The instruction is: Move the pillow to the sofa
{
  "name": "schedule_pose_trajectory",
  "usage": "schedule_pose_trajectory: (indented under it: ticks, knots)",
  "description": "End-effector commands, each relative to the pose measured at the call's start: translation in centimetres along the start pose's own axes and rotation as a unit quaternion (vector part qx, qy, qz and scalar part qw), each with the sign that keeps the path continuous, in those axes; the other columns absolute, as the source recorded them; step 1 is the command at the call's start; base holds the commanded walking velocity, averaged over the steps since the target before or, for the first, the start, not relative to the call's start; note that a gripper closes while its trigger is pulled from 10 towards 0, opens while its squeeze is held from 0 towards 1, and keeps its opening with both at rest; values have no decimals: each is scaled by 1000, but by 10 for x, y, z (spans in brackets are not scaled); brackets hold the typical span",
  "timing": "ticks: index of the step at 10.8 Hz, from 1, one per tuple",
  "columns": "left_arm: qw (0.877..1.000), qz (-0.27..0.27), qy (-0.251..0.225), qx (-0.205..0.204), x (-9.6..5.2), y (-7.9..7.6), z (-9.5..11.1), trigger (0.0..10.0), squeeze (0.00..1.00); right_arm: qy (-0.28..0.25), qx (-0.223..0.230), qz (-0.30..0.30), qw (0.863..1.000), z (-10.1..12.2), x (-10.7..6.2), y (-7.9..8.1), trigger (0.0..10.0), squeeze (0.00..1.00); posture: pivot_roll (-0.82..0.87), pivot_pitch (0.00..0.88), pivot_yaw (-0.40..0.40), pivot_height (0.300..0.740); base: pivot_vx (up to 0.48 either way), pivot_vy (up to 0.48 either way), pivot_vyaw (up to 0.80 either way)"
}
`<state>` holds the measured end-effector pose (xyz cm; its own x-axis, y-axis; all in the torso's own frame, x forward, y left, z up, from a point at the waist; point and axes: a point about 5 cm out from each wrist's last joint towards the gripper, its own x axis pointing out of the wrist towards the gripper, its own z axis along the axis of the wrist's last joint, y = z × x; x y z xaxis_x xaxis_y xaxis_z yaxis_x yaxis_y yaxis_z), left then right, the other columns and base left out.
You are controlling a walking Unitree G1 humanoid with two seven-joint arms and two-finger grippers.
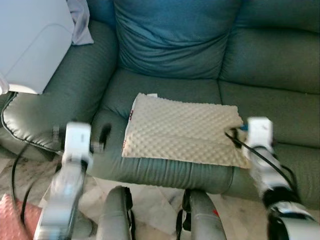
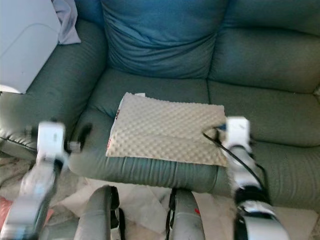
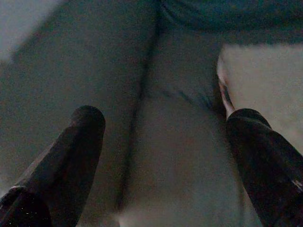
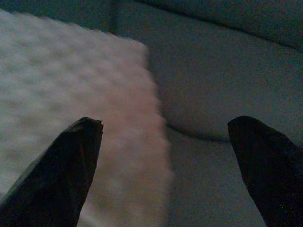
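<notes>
A dark green sofa (image 1: pixel 165 90) fills the scene, its seat cushion carrying the task's thing. Right gripper (image 4: pixel 165 156): fingers spread wide, holding nothing, poised over the pillow's right edge. Left gripper (image 3: pixel 163 156): likewise wide open and empty, at the pillow's 9 o'clock side, just beside its left edge. The cream, dimpled pillow (image 1: pixel 182 132) lies flat on the seat, its front edge near the cushion's lip. Judged: placement looks essentially done; draw both grippers straight back, fingers kept apart, so neither drags the fabric forward off the seat.
</notes>
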<state>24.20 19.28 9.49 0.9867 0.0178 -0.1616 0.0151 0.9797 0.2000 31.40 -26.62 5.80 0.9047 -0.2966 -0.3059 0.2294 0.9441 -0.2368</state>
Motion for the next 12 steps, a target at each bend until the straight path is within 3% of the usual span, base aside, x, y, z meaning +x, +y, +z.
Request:
schedule_pose_trajectory:
  ticks: [1, 4, 7, 10, 12]
  knots:
    - [1000, -13, 13, 4, -9, -5, 0, 10000, 0, 27, 8, -27, 999, -10, -1, -10, 10000, 1000, 9, 196, -30, 635, 0, 0, 0]
    - [999, -22, 30, -14, -26, -14, 7, 10000, 0, 64, 14, -31, 997, -10, 5, -7, 10000, 1000, 53, 238, -24, 635, 0, 0, 0]
    - [999, -22, 41, -11, -41, -4, 12, 10000, 0, 77, 15, -17, 997, -5, 9, 4, 10000, 1000, 89, 293, -16, 635, 0, 0, 0]
    - [997, -21, 69, -2, -65, 2, 10, 10000, 0, 113, 42, 6, 993, -10, 9, 20, 10000, 969, 131, 351, -30, 635, 0, 0, 0]
    - [997, -19, 81, -2, -75, 1, 10, 10000, 0, 92, 37, 47, 994, 5, 12, 40, 10000, 969, 143, 375, -42, 635, 0, 0, 0]
